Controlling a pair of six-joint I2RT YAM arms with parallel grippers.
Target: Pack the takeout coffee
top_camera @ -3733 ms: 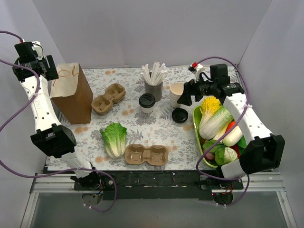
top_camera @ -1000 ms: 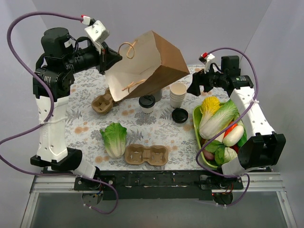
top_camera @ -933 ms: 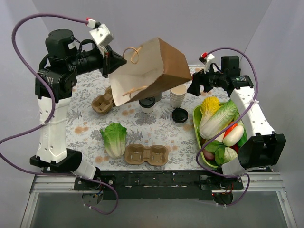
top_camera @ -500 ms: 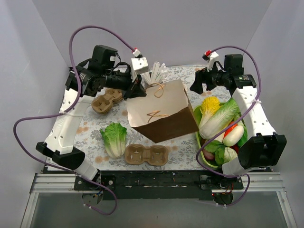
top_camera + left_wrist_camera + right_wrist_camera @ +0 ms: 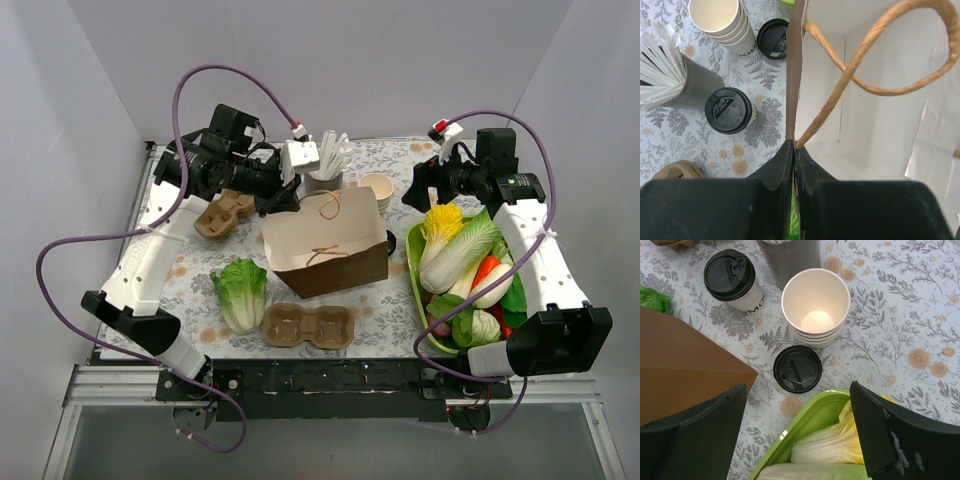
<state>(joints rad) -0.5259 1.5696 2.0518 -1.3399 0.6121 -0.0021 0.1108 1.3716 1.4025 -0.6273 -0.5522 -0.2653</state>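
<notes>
The takeout coffee [image 5: 729,110], a cream cup with a black lid, stands beside the grey cup of sticks and also appears in the right wrist view [image 5: 732,280]. The top view hides it behind the brown paper bag [image 5: 325,250]. The bag hangs slightly tilted over mid-table with its mouth open. My left gripper [image 5: 794,147] is shut on the bag's rim by one handle, and the top view has it [image 5: 285,200] at the bag's back left corner. My right gripper [image 5: 799,390] hangs open and empty above the loose lid and tray rim, right of the bag [image 5: 685,365].
A stack of lidless cups [image 5: 815,310] and a loose black lid [image 5: 797,368] sit right of the coffee. The grey cup of sticks [image 5: 323,178] stands behind. A green tray [image 5: 413,270] holds vegetables at right. A lettuce [image 5: 240,290] and two cardboard carriers [image 5: 308,326] [image 5: 222,213] lie left and front.
My left arm carried the bag from the left through the air, tipped, and is still bringing it down, slightly tilted, over mid-table in front of the coffee. The right gripper barely moved.
</notes>
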